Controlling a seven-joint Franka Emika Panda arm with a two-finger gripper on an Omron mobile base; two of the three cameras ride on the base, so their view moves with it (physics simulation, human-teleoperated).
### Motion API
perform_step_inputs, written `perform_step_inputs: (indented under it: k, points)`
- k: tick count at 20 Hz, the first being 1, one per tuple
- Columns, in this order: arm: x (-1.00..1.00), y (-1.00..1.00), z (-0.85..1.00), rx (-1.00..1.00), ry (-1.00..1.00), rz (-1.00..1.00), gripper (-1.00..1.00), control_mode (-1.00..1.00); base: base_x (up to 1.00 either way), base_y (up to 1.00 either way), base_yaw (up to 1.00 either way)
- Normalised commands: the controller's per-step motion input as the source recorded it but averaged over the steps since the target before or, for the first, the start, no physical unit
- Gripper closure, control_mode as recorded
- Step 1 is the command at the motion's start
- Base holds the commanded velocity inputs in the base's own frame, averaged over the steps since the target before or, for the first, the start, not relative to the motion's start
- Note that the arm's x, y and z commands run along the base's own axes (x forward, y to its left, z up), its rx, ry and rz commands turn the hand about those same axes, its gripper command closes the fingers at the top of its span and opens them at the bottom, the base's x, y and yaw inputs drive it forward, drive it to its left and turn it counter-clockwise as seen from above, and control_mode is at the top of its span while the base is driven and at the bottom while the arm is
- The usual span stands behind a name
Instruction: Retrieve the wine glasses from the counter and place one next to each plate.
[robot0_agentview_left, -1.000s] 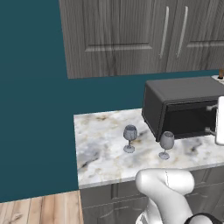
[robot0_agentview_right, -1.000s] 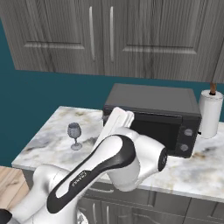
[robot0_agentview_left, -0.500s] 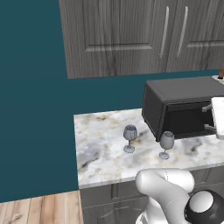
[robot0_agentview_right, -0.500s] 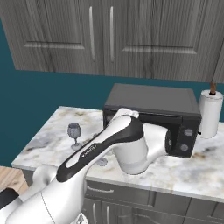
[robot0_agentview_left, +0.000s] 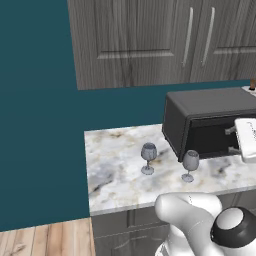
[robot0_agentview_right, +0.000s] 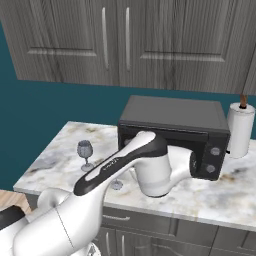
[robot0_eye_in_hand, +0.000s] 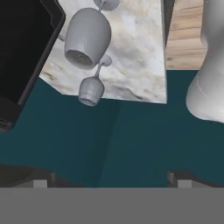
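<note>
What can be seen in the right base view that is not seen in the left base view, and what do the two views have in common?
Right base view alone: the whole paper towel roll standing right of the microwave, and the microwave's two knobs.

Left base view alone: both wine glasses in full, the left glass and the right glass.

Both: the marbled counter, the dark microwave, the grey wall cabinets, the teal wall, and the left glass standing upright.

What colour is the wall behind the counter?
Dark teal wall, best seen in the left base view.
</note>
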Motion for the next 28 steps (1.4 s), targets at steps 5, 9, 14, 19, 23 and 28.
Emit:
perform_step_inputs:
  k: [5, 9, 14, 19, 23, 28]
  points:
    - [0.1, -0.02, -0.29, 0.02, 0.12, 0.0, -1.0, -1.0, 0.0, 0.0, 0.0]
    - [0.11, 0.0, -0.27, 0.02, 0.14, 0.0, -1.0, -1.0, 0.0, 0.0, 0.0]
    - [0.04, 0.0, -0.26, 0.0, 0.08, 0.0, -1.0, -1.0, 0.0, 0.0, 0.0]
    - [0.01, 0.0, -0.3, 0.0, 0.01, 0.0, -1.0, -1.0, 0.0, 0.0, 0.0]
    - [0.0, 0.0, -0.32, 0.0, 0.0, -0.01, -1.0, -1.0, 0.0, 0.0, 0.0]
    - [0.0, 0.0, -0.26, 0.0, 0.0, -0.01, -1.0, -1.0, 0.0, 0.0, 0.0]
